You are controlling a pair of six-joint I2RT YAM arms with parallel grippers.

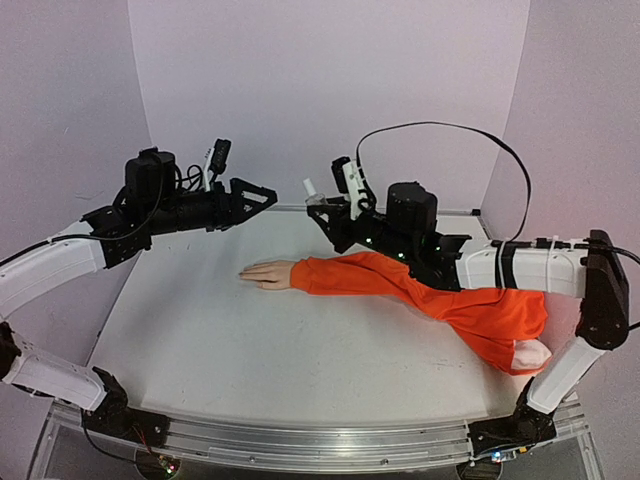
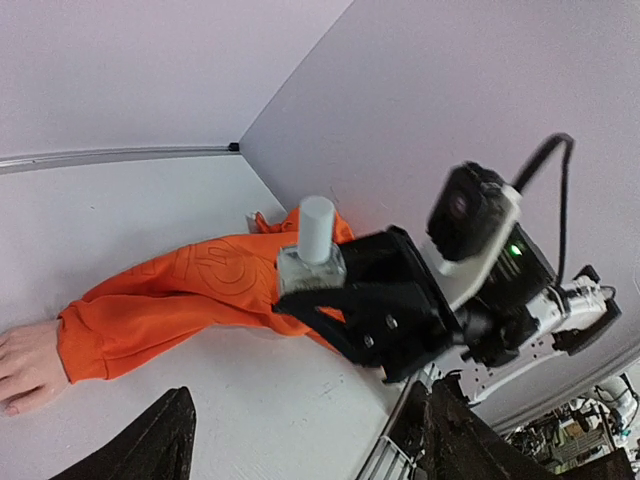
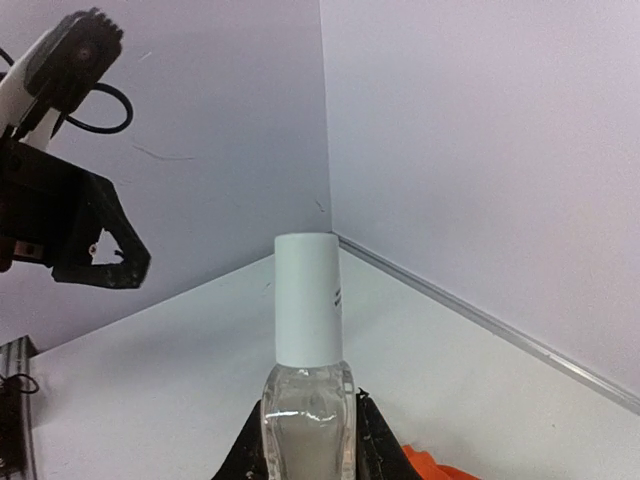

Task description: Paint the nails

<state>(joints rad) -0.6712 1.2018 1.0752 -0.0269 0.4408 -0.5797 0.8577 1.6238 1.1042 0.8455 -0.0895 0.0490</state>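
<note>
One white bench (image 1: 250, 350) carries an orange fabric sleeve (image 1: 400, 285) from its right edge to the middle, ending in a pale mannequin hand (image 1: 268, 272). Your left claw (image 1: 256, 201) is spread; your right claw (image 1: 323, 208) pinches a small clear white-capped bottle (image 3: 308, 395). Tiny nails (image 1: 244, 272) face the left edge.
</note>
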